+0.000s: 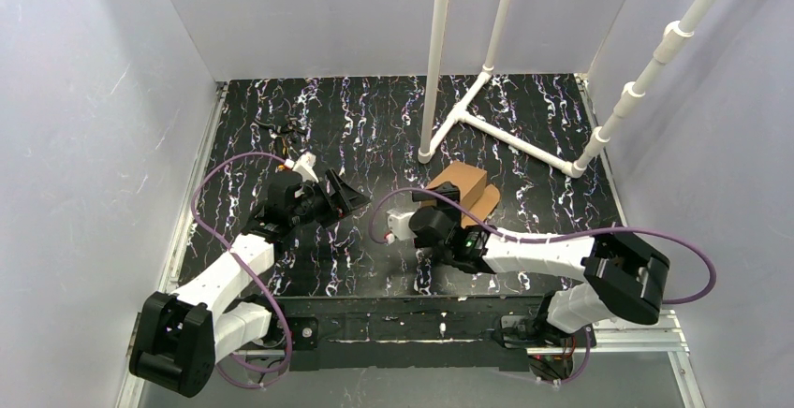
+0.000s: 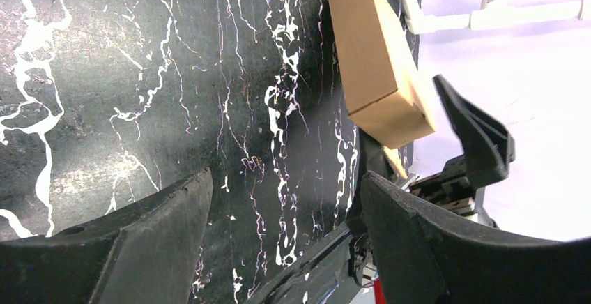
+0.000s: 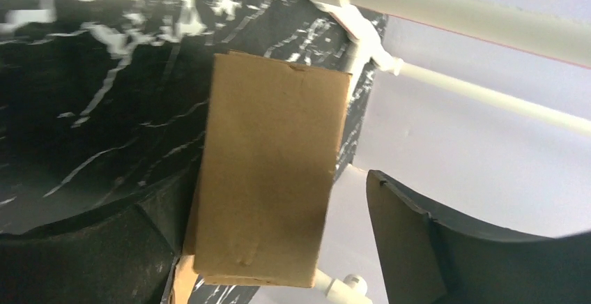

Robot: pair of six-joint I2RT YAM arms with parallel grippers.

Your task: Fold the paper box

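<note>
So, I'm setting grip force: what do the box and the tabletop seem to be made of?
The paper box: plain brown cardboard, matte, unprinted, edges cut raw. The tabletop: black with white marble-like veining, smooth, slight sheen; likely printed laminate or film, real stone not excluded.
</note>
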